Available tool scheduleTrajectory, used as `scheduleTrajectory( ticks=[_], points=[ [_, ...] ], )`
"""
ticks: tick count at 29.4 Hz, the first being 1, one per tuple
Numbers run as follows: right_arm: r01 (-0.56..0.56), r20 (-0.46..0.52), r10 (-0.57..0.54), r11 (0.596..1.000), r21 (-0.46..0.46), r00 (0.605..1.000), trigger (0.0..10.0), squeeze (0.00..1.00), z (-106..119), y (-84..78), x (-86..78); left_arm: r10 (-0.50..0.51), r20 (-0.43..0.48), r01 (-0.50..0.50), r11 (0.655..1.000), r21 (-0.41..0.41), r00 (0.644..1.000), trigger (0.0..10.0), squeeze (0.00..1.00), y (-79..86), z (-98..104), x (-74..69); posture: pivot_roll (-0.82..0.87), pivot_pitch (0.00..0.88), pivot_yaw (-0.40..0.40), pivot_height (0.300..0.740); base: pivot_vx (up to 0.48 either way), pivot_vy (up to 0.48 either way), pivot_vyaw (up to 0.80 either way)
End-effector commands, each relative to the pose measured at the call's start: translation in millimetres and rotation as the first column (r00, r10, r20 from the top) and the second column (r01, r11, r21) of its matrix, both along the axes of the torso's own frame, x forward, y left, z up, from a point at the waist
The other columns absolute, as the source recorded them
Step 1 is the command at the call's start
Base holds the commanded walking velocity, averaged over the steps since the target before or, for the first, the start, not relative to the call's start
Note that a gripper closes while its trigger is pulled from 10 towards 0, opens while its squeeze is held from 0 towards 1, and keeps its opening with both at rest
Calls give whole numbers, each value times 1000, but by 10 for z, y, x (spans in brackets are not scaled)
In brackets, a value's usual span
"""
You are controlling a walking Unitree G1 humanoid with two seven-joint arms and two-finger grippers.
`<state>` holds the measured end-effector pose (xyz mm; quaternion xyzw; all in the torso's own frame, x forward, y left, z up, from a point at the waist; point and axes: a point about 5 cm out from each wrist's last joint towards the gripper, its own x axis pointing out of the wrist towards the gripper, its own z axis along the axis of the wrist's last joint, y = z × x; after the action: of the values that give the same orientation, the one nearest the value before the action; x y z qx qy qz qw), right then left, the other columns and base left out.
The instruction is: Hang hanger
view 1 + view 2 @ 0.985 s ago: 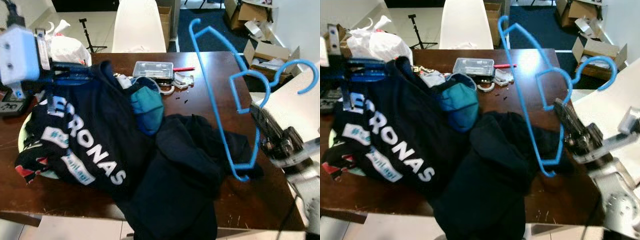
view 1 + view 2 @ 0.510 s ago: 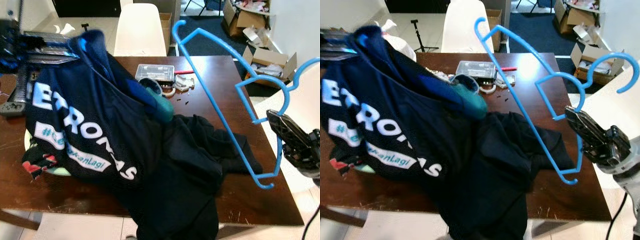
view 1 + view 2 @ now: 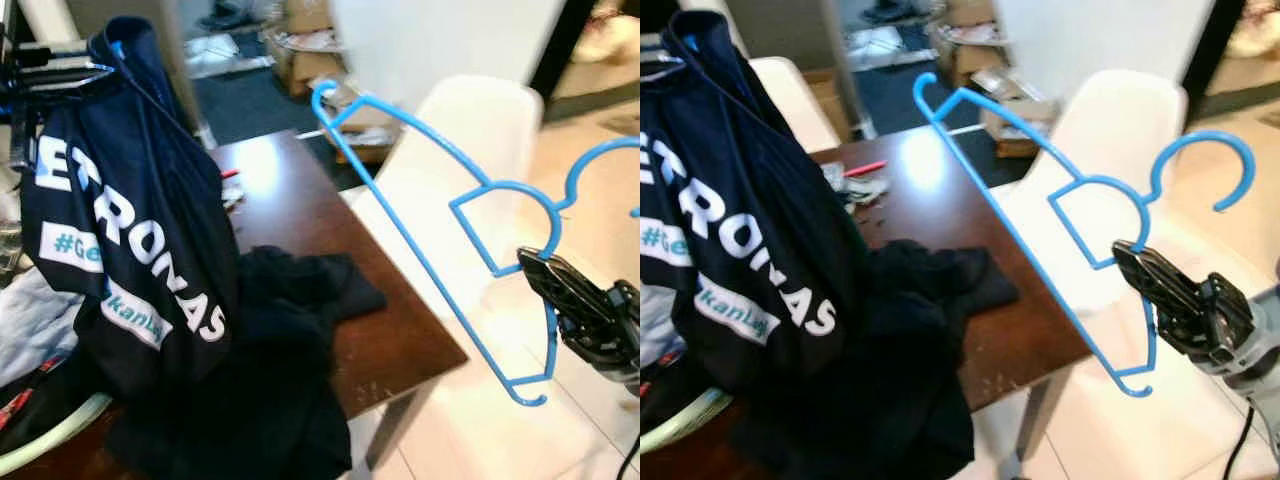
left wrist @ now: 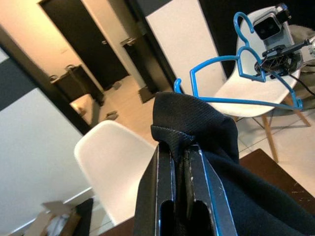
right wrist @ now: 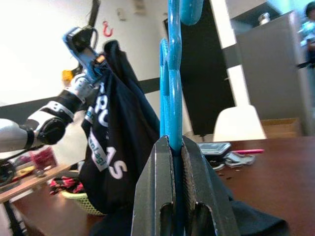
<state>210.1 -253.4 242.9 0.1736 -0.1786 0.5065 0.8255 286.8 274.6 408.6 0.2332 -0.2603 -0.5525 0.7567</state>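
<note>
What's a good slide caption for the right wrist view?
Right claw clamps the blue hanger; dark jersey hangs beyond.

Both tools (image 3: 540, 268) (image 4: 179, 162) clamped, raised.

shirt (image 3: 130, 230): bottom edge cut off | hanger (image 3: 440, 220): hook tip cropped

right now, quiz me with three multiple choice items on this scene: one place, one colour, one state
1. Where is the hanger?
A. on the table
B. in the right gripper, in the air
C. on the chair

2. What colour is the hanger?
A. blue
B. red
C. white

3. What is the left gripper doing?
A. hanging open
B. resting on the table
C. shut on the shirt

Key: 1 B, the jaws clamp the hanger beside the table; 2 A, its wire is blue; 3 C, dark cloth is pinched between the jaws.
</note>
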Motion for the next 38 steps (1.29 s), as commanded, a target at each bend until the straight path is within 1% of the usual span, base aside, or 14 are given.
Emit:
scheduleTrajectory(
  ticks=[1, 4, 7, 9, 10, 14, 19, 20, 21, 24, 27, 30, 34, 38],
  points=[
    [-32, -4, 32, 999, -3, 999, 10000, 0, 7, 82, -14, 10, 16, -10, 1000, 13, 1000, 10000, 0, -3, -3, 11, 0, 115, 63, 740, 0, 0, -800],
    [-42, -4, 42, 999, -5, 999, 10000, 0, 11, 132, -19, 7, 1, -7, 1000, 25, 1000, 10000, 0, -14, -60, 36, -2, 116, 64, 740, 0, 0, -800],
    [-155, -7, 154, 987, -43, 988, 10000, 0, 27, 462, -29, -79, -90, 92, 985, 148, 993, 10000, 0, -205, -404, 52, -6, 113, 61, 740, 0, 0, -800],
    [-155, -7, 154, 987, -43, 988, 10000, 0, 27, 462, -29, -79, -90, 92, 985, 148, 993, 10000, 0, -205, -404, 52, -6, 113, 61, 740, 0, 0, -800],
    [-186, -13, 186, 980, -65, 983, 10000, 0, 12, 540, -33, -97, -108, 116, 974, 193, 989, 10000, 0, -281, -518, 49, -6, 117, 61, 740, 0, 0, -800],
    [-224, -31, 222, 969, -107, 975, 10000, 0, -41, 642, -36, -111, -102, 132, 962, 240, 989, 10000, 0, -419, -719, 56, -7, 121, 64, 740, 0, 0, -800],
    [-226, -48, 221, 965, -133, 974, 10000, 0, -89, 666, -32, -70, -52, 77, 985, 157, 996, 10000, 0, -479, -802, 71, -12, 128, 59, 740, 0, 0, -735],
    [-217, -53, 212, 967, -134, 976, 10000, 0, -99, 643, -32, -45, -34, 48, 995, 92, 998, 10000, 0, -448, -791, 51, -14, 131, 58, 740, 0, 0, -681],
    [-186, -57, 180, 972, -143, 982, 10000, 0, -99, 583, -27, -10, -11, 10, 1000, -24, 1000, 10000, 0, -366, -738, -32, -15, 133, 54, 740, 0, 0, -681],
    [-179, -57, 172, 973, -145, 983, 10000, 0, -96, 572, -26, -6, -8, 6, 999, -45, 1000, 10000, 0, -351, -726, -57, -15, 133, 54, 740, 0, 0, -681],
    [-136, -48, 130, 978, -156, 990, 10000, 0, -56, 450, -14, -41, 7, 42, 987, -156, 999, 10000, 0, -253, -666, -326, -17, 135, 38, 740, 0, 0, 0],
    [-116, -44, 110, 978, -171, 993, 10000, 0, -36, 385, -6, -65, 1, 65, 986, -152, 998, 10000, 0, -196, -672, -457, -16, 135, 26, 740, 0, 0, 0],
    [-110, -39, 104, 977, -181, 994, 10000, 0, -23, 351, 0, -73, 1, 72, 987, -142, 997, 10000, 0, -164, -670, -515, -12, 135, 21, 740, 0, 0, 0],
    [-108, 1, 110, 976, -187, 994, 10000, 0, 69, 296, 33, -105, -7, 104, 991, -90, 994, 10000, 0, -126, -615, -636, 0, 131, 13, 740, 0, 0, 0]
  ],
)
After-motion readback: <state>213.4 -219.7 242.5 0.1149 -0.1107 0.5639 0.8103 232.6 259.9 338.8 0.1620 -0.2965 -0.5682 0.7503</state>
